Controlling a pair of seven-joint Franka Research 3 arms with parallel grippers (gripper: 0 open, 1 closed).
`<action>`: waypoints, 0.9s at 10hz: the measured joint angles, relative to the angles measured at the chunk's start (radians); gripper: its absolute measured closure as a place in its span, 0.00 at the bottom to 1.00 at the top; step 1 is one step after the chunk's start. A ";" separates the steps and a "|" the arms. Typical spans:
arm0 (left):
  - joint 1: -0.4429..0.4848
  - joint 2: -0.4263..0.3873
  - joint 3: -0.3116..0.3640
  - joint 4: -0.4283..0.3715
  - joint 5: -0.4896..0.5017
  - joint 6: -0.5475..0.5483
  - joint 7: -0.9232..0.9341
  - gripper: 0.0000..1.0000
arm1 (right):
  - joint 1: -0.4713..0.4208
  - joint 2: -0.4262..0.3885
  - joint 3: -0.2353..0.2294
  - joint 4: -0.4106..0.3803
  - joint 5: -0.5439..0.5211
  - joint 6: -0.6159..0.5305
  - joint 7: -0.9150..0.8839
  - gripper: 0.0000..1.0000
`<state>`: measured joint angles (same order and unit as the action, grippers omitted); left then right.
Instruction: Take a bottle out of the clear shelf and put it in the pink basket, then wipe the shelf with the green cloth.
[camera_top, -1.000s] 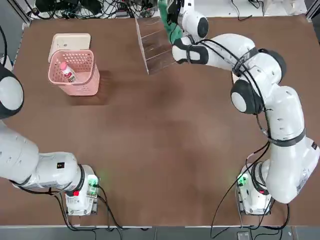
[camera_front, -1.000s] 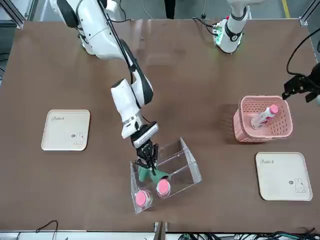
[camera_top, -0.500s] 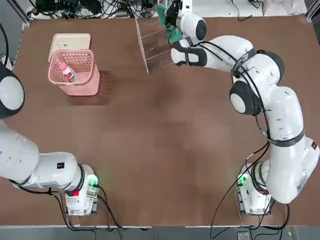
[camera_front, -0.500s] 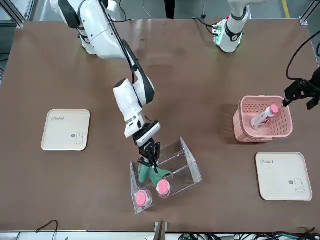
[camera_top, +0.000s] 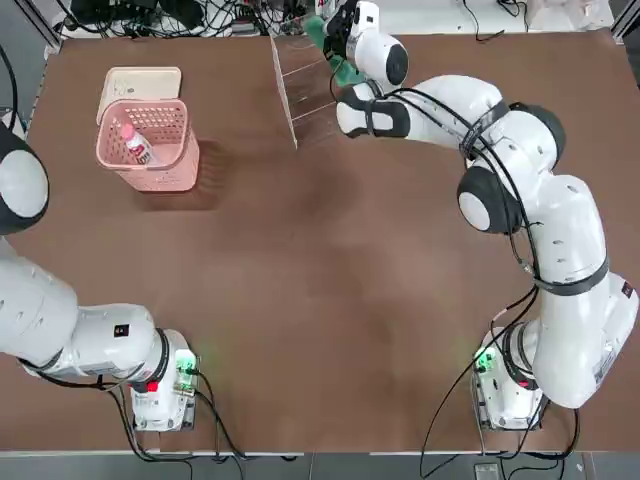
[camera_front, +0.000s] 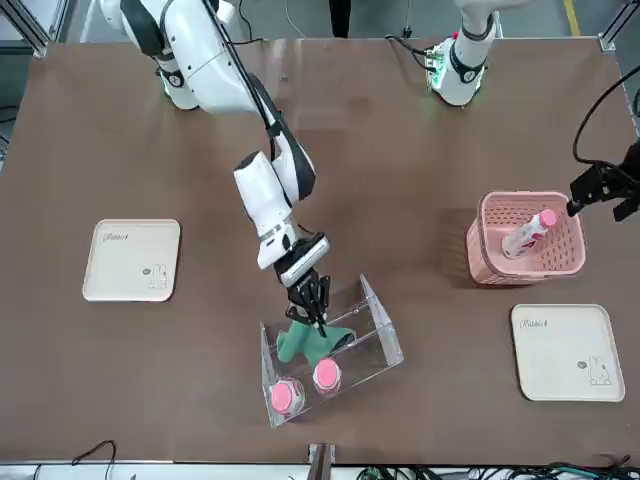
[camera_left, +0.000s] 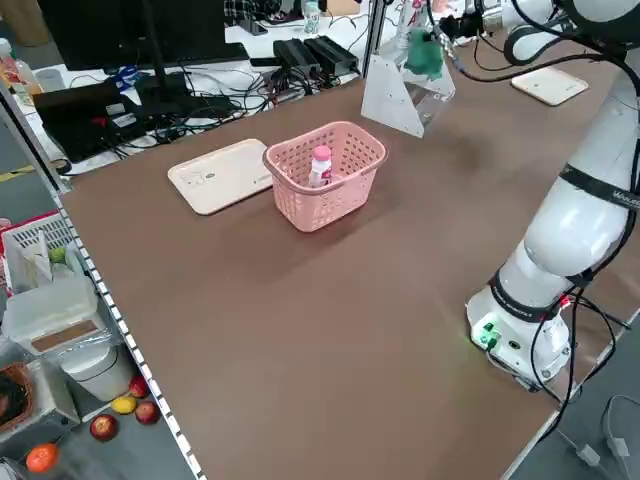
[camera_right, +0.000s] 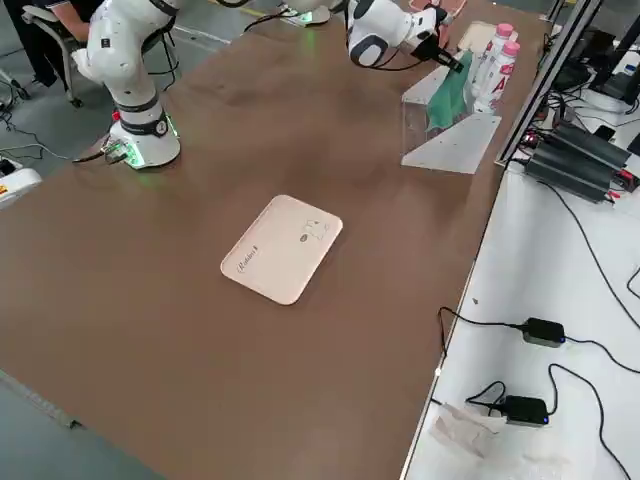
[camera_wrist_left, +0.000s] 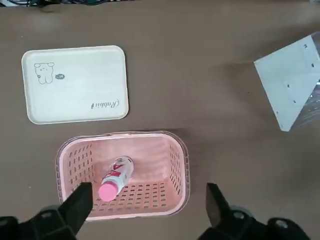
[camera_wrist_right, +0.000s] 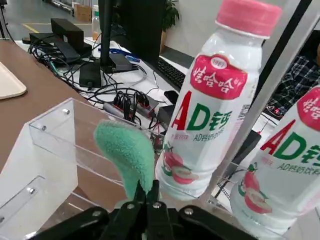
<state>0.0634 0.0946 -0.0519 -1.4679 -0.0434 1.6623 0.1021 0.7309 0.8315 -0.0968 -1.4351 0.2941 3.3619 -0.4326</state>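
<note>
I see the bottle already lying tilted inside the pink basket, its pink cap toward the rim. In the left wrist view the same bottle rests on the basket's floor, and a cream tray sits flat on the table just beside the basket.

My right gripper is over at the clear shelf, jaws pinched shut on the green cloth. The cloth hangs inside the shelf between the tall side panels. From the right wrist camera I can see the cloth folded up above the closed fingertips, with a clear panel behind it and two more bottles standing in the rack close by. In the front view their two pink caps show at the low end of the shelf, just beside the cloth. Whether the cloth is actually pressed against a tier or only hanging near it, I cannot tell from these angles.

My left gripper hovers above the basket with its jaws spread wide and nothing between them.

A second cream tray lies well apart on the right arm's side of the table.
</note>
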 joint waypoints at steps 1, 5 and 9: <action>-0.001 0.000 0.000 0.000 0.005 0.000 0.000 0.00 | 0.000 0.001 0.004 0.001 0.000 0.000 0.017 0.97; -0.001 0.000 0.000 0.000 0.008 0.000 0.000 0.00 | 0.011 0.033 0.036 0.030 0.001 0.000 0.100 0.97; 0.002 0.000 0.000 0.000 0.009 0.000 0.000 0.00 | 0.005 0.044 0.028 0.118 0.001 -0.017 0.159 0.97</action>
<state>0.0657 0.0949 -0.0514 -1.4680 -0.0349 1.6624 0.1022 0.7356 0.8757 -0.0688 -1.3167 0.2947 3.3449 -0.2734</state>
